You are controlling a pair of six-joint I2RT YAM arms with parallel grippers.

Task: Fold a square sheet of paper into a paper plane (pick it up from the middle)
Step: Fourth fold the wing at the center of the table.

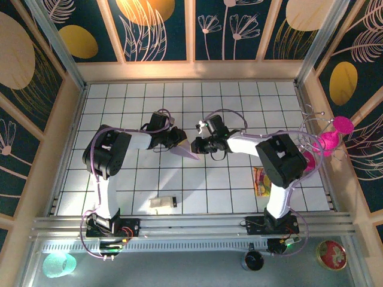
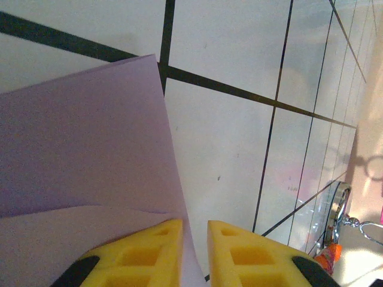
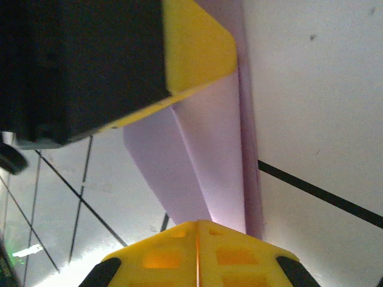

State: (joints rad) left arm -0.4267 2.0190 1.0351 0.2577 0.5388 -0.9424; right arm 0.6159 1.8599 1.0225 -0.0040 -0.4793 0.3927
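Lilac paper sheet [image 1: 183, 150], partly folded with a crease showing, is at the middle of the gridded desk [image 1: 149, 101], between the two arms. Right end effector [image 3: 197, 225] is clenched, fingers meeting, grasping the sheet's folded layers. Left end effector [image 2: 194, 233]: fingers narrowly apart, the sheet's edge runs into the gap; cannot tell if pinched. White block with a black end [image 1: 163, 203] lies near-left, snack packet [image 1: 261, 181] near-right.

In the top view the left arm [image 1: 111, 152] and right arm [image 1: 278, 158] meet mid-frame; the left gripper [image 1: 178, 139] and right gripper [image 1: 197, 145], with the folded lilac paper [image 1: 185, 152] between them, bar the middle row. The tiled table [image 1: 239, 95] lies open across its upper rows. A small white block [image 1: 162, 203] sits lower centre; a snack packet [image 1: 261, 181] lies beside the right arm
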